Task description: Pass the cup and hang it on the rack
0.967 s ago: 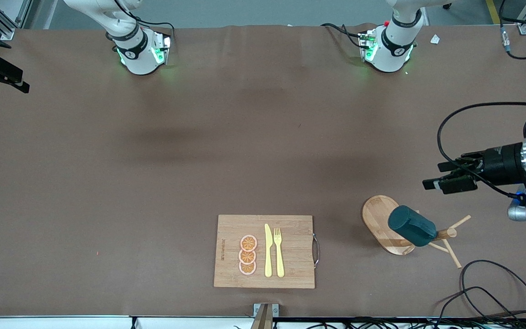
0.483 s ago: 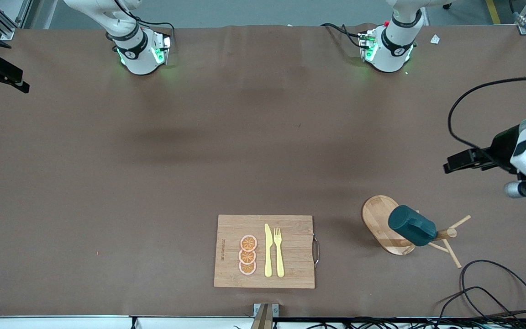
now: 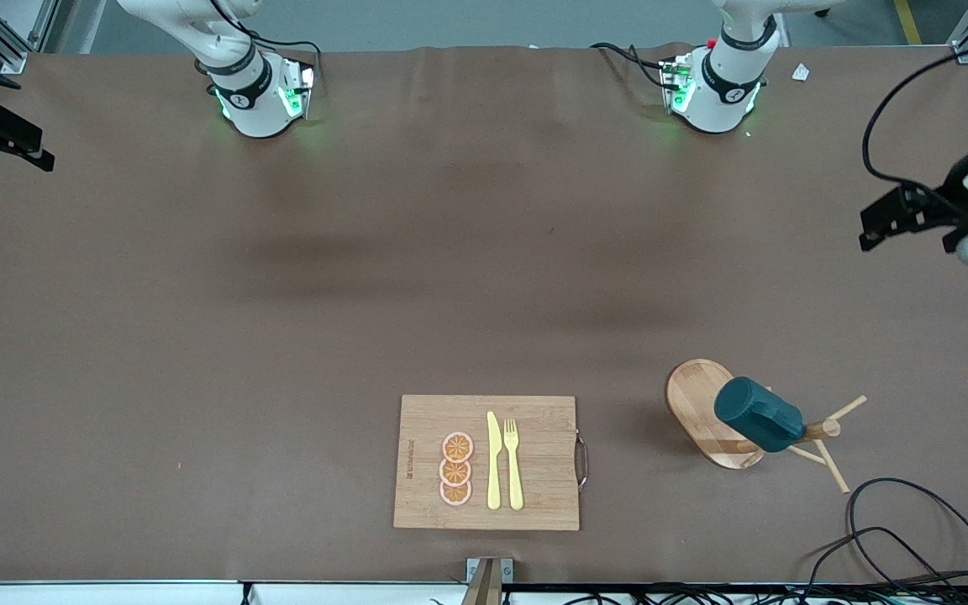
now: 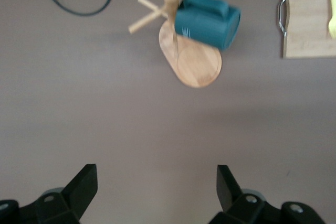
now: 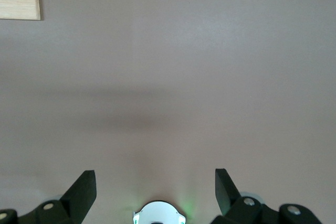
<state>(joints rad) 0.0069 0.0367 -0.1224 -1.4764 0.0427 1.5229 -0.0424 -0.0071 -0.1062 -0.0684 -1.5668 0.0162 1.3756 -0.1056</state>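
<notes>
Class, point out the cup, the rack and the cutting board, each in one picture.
cup [image 3: 757, 424], front view, on its teal side wall.
rack [image 3: 692, 395], front view, on the bare oval base.
cutting board [image 3: 539, 454], front view, on bare bamboo beside the fork.

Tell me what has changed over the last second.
The left tool, open and empty, has pulled away from the rack, rising toward the left arm's end of the table. The teal cup hangs on the rack unmoved. The cutting board with knife, fork and orange slices stayed put. The right tool is open, over bare table.
</notes>
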